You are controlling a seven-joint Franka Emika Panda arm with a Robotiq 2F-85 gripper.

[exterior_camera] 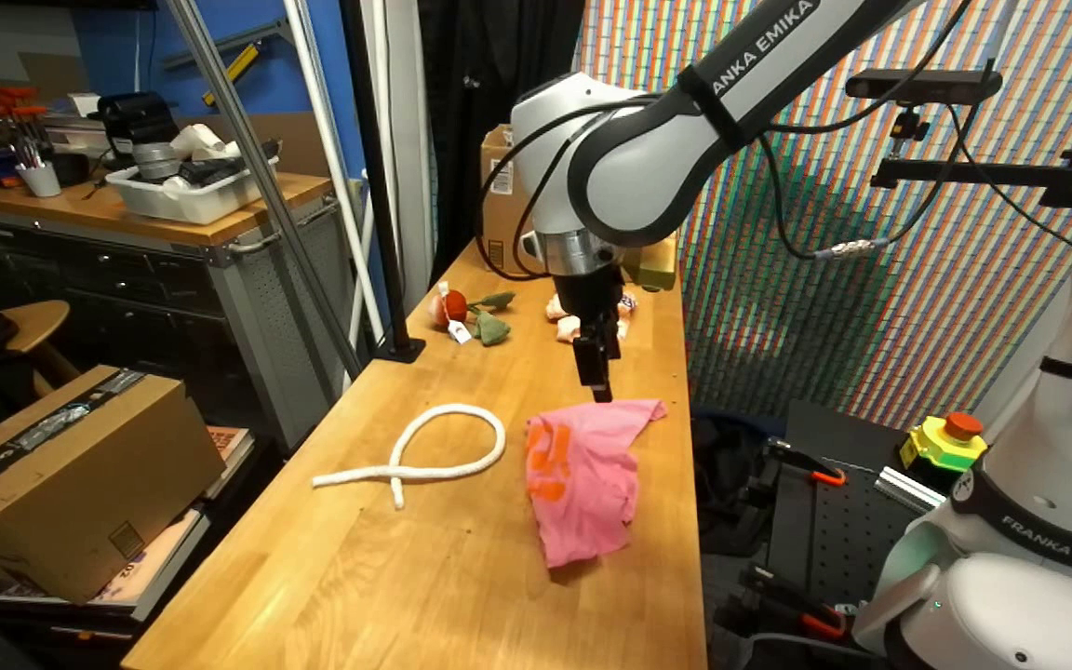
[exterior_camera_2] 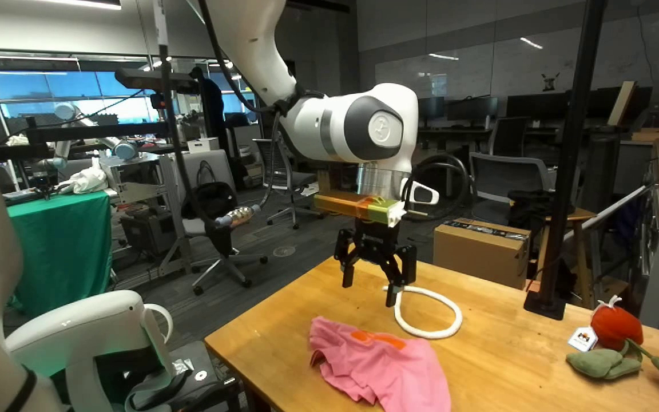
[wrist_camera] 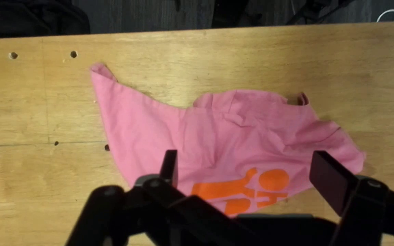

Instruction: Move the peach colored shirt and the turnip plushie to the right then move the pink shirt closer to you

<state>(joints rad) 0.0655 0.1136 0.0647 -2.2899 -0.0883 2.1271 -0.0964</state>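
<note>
The pink shirt (exterior_camera: 592,484) with an orange print lies crumpled on the wooden table; it also shows in an exterior view (exterior_camera_2: 384,366) and the wrist view (wrist_camera: 217,136). My gripper (exterior_camera: 598,381) is open and empty in the air above the shirt, apart from it. Its fingers also show spread in an exterior view (exterior_camera_2: 369,290) and the wrist view (wrist_camera: 246,169). The turnip plushie (exterior_camera: 452,307), red-orange with green leaves, lies near the black post, also in an exterior view (exterior_camera_2: 615,327). The peach shirt (exterior_camera: 568,328) lies behind the gripper, partly hidden by it.
A white rope (exterior_camera: 448,472) lies looped beside the pink shirt, also in an exterior view (exterior_camera_2: 429,333). A black post (exterior_camera_2: 561,229) stands at the table edge near the turnip. A cardboard box (exterior_camera: 502,209) stands at the far end of the table (exterior_camera: 443,596).
</note>
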